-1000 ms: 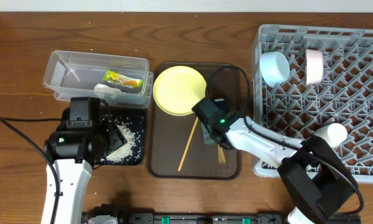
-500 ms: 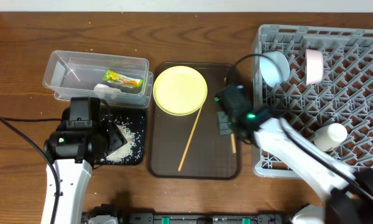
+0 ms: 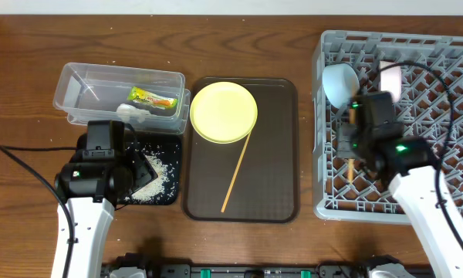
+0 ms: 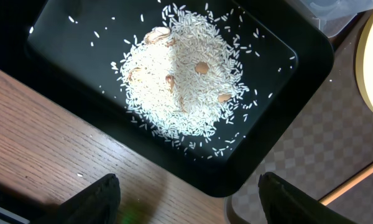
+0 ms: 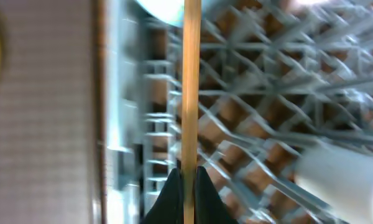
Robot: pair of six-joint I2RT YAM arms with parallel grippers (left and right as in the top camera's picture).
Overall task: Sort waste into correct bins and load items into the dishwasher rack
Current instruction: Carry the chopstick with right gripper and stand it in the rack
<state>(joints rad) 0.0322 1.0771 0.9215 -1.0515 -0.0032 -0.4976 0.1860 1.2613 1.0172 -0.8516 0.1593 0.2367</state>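
Note:
My right gripper [image 3: 349,145] is shut on one wooden chopstick [image 5: 191,81] and holds it over the left part of the grey dishwasher rack [image 3: 447,46]. A light blue bowl [image 3: 340,83] and a pale pink bowl [image 3: 390,77] stand in the rack. A blurred pale cylinder [image 5: 342,180] lies in the rack beside the chopstick. A second chopstick [image 3: 236,171] lies on the brown tray beside the yellow plate [image 3: 224,112]. My left gripper [image 4: 193,202] is open and empty over the near edge of the black tray [image 4: 286,124], which holds rice grains [image 4: 180,81]. The clear tub [image 3: 119,81] holds the snack wrapper [image 3: 153,98] and the tissue [image 3: 135,113].
The dark brown serving tray [image 3: 278,154] lies between the black tray and the rack. The clear tub sits behind the black tray, touching the plate's rim. Small brownish bits lie among the rice. My right arm's cable loops over the rack.
My right gripper has carried the chopstick from the brown tray rightward to above the rack's left part. The left arm has not moved.

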